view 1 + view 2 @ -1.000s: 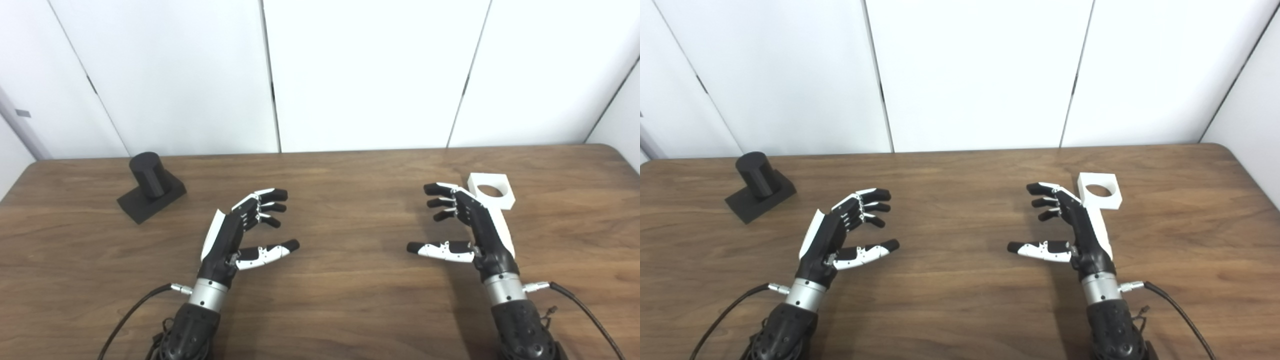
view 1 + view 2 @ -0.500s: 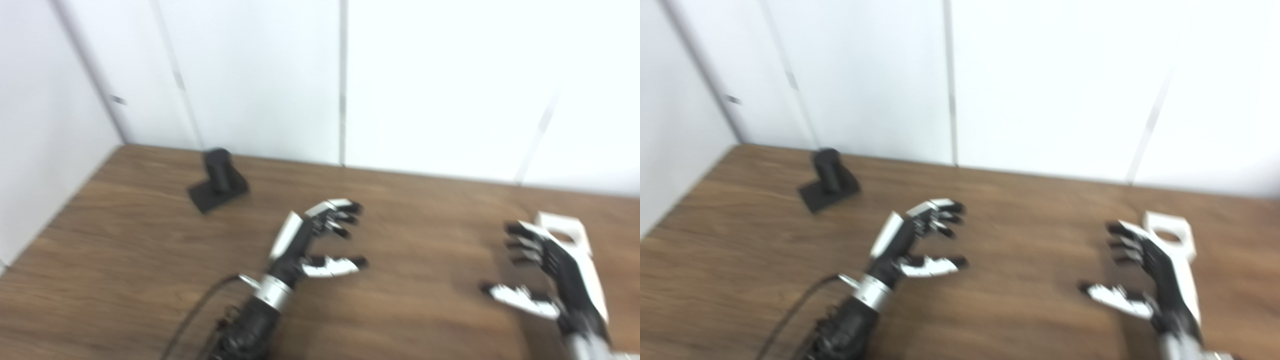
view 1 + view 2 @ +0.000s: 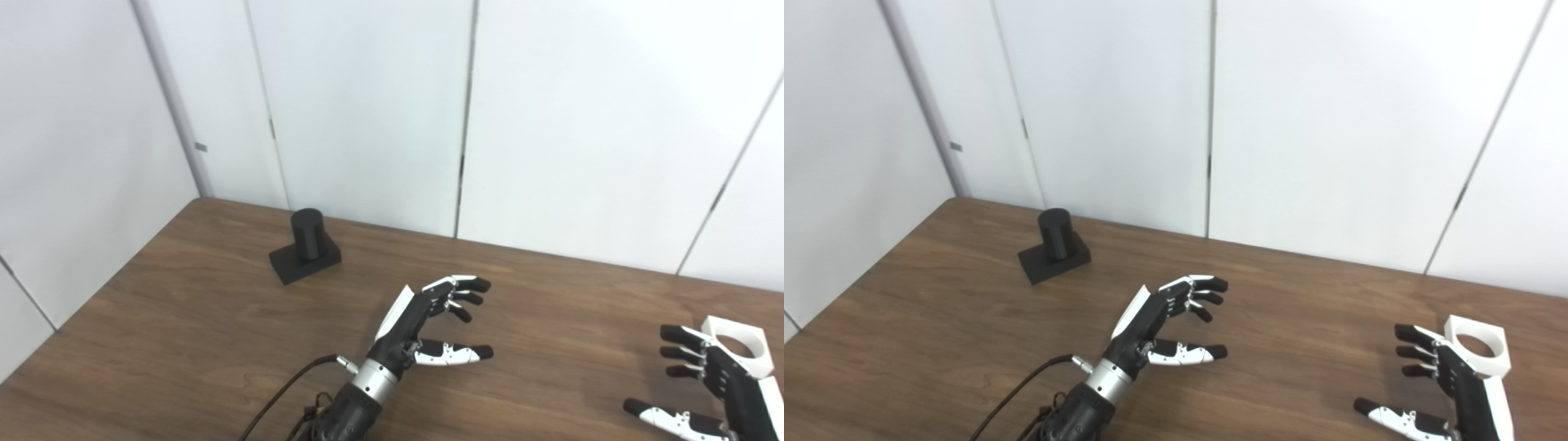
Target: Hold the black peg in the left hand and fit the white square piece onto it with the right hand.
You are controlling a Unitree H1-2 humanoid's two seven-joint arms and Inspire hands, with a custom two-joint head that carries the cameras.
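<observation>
You're at the very start here: nothing is picked up, both hands are empty over the bench (image 3: 184, 318).

Your left hand (image 3: 422, 321) hovers with fingers spread and thumb out, holding nothing. The peg (image 3: 306, 236) stands upright on its flat black base, well beyond that hand and off to its left, near the far left corner of the bench. There's clear wood between hand and peg, nothing in the way.

Your right hand (image 3: 1448, 383) sits low at the picture's edge, also spread wide and empty. The white piece (image 3: 1479, 349) lies flat just beyond its fingertips and a touch to the right, round hole facing up. Whether the fingers touch it, I can't tell; it looks just apart.

So the step in hand reads as the reach for the peg. Your head is looking that way, and the left hand has the longer trip. The next move calls for carrying that hand forward and left, coming in at the side of the cylinder, and closing around the upright part or the base so the top is left free for the white piece to drop over.

Watch the base: it's small and could slide or tip if you nudge it before you close. The right hand has an easy pickup waiting.
</observation>
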